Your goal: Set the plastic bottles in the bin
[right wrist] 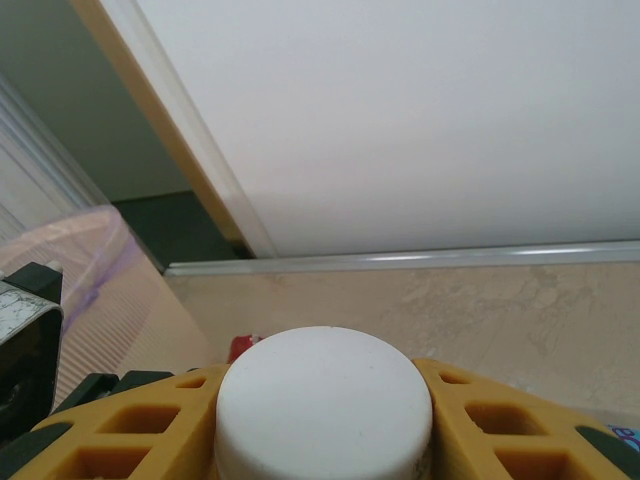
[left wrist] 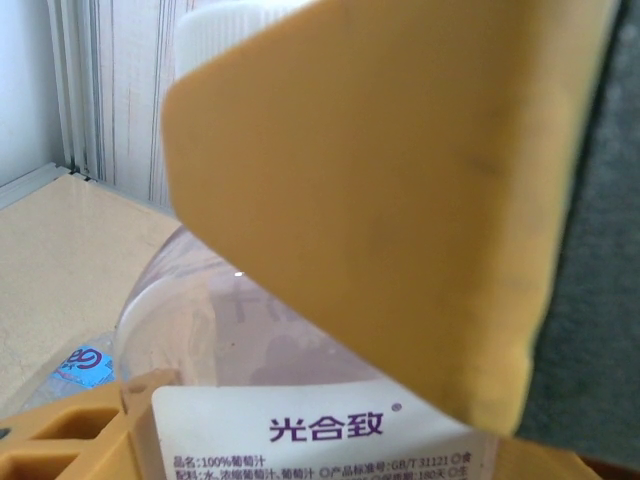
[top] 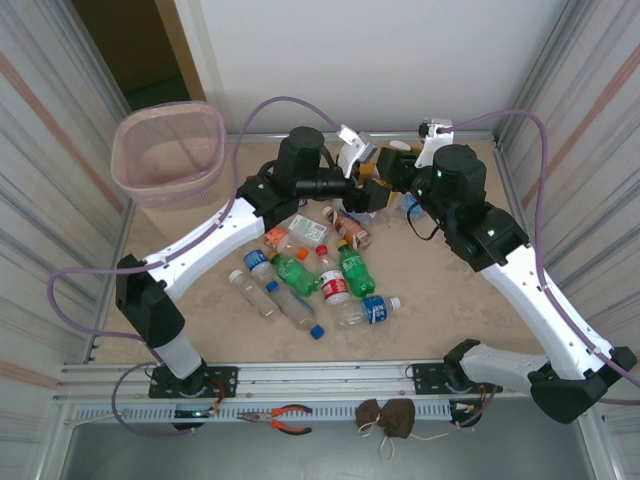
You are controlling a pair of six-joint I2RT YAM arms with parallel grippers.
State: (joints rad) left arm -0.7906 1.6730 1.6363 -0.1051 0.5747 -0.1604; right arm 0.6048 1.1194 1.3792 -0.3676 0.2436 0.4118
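Note:
A clear plastic bottle (left wrist: 250, 330) with a white cap (right wrist: 325, 400) and a white label with purple print is held between both grippers at the back middle of the table. My right gripper (right wrist: 325, 425) is shut on its neck just under the cap. My left gripper (left wrist: 330, 445) holds its body, with the fingers (left wrist: 60, 435) against the label. In the top view the left gripper (top: 365, 178) and right gripper (top: 395, 175) meet tip to tip. Several more bottles (top: 300, 275) lie in a heap on the table. The pale-pink bin (top: 168, 155) stands at the back left, apart from both arms.
Corrugated walls close in the left and right sides. The bin's wall (right wrist: 90, 260) is to the left of the right gripper. A blue-labelled bottle (left wrist: 85, 362) lies on the table below the left gripper. Pliers (top: 285, 418) and a brown pouch (top: 388, 418) rest on the front rail.

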